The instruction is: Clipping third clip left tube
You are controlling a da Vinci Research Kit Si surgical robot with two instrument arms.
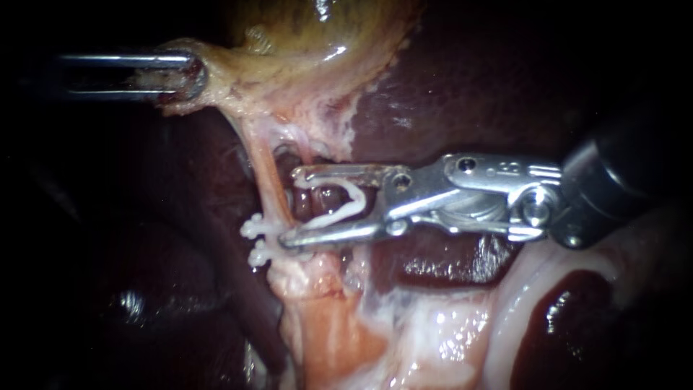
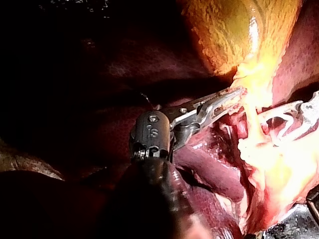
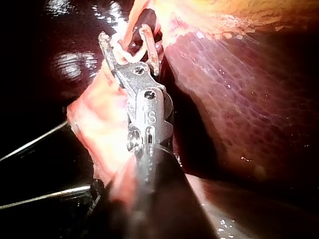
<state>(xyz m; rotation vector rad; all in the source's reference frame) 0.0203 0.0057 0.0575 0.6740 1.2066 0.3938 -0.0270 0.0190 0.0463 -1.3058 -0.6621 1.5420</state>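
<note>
Left tube (image 1: 268,180) runs as a pale pink strand from the gallbladder (image 1: 317,36) down toward the lower middle of the endoscope view. Its long axis is near upright, leaning slightly right at the foot. Its lower end merges into pale wet tissue, and I cannot trace it further.

2 closed clips (image 1: 254,230) sit across it, one just below the other, their ends sticking out to the left.

The right instrument (image 1: 291,206) comes in level from the right, its shaft cut off by the edge. Its end effector stands wide, and both jaws seat an open clip (image 1: 345,206) whose mouth faces the tube just above the closed pair. Whether the tube lies inside that mouth is hard to make out.

The left instrument (image 1: 189,74), mostly lost in the dark at the upper left, has its end effector closed on the gallbladder's pale edge. Dark liver (image 1: 462,79) lies behind.
</note>
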